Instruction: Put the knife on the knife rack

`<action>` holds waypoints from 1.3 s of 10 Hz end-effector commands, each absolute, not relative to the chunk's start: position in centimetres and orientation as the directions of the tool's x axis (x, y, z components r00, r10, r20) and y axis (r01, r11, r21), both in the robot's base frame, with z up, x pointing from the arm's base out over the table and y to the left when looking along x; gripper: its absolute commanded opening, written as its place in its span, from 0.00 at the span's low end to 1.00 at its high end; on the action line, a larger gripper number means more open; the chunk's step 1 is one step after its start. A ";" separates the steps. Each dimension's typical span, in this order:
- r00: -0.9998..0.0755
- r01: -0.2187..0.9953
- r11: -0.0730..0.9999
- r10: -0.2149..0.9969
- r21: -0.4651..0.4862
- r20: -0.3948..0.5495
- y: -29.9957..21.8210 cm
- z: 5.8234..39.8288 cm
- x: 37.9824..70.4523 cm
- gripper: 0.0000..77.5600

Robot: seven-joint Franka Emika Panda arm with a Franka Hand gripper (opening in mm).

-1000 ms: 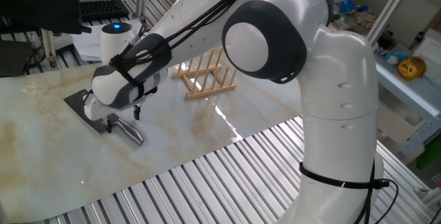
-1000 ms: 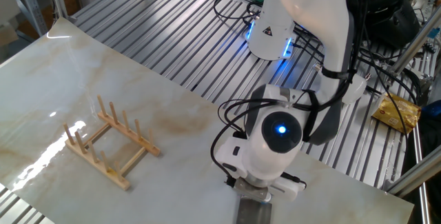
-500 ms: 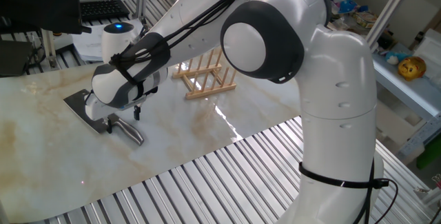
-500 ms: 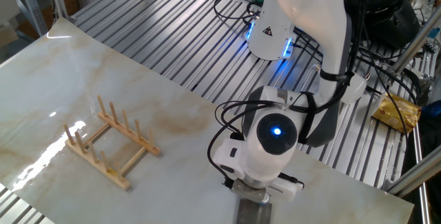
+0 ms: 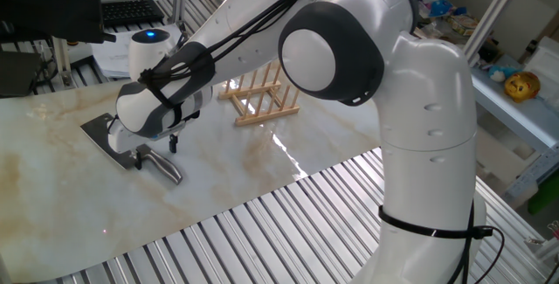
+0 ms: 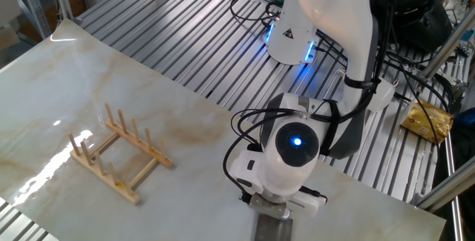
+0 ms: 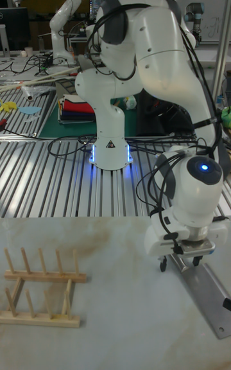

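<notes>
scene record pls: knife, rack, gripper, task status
knife: cleaver lying flat on the marble table, dark blade partly under the gripper, silver handle free
knife rack: wooden peg rack, upright, empty, apart from the cleaver
gripper: low over the blade; jaws open
task status: cleaver not yet on rack

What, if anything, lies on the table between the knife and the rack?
Nothing visible. In both fixed views only bare marble separates the knife from the rack. The claw is right over the knife.
</notes>
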State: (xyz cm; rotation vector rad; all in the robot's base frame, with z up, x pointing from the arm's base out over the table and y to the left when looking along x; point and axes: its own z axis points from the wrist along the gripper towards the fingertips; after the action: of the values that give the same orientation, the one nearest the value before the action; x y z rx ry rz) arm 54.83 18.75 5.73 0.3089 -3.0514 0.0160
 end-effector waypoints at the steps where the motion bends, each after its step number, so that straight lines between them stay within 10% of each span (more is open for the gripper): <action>1: -0.976 -0.205 0.979 -0.204 -0.002 0.072 18.8 5.8 54.9 1.00; 13: -0.969 -0.237 0.971 -0.237 0.004 0.077 18.9 5.5 55.0 1.00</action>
State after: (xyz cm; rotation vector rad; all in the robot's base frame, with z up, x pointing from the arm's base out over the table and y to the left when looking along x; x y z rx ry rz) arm 54.92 18.81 5.63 0.3660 -3.0372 0.0146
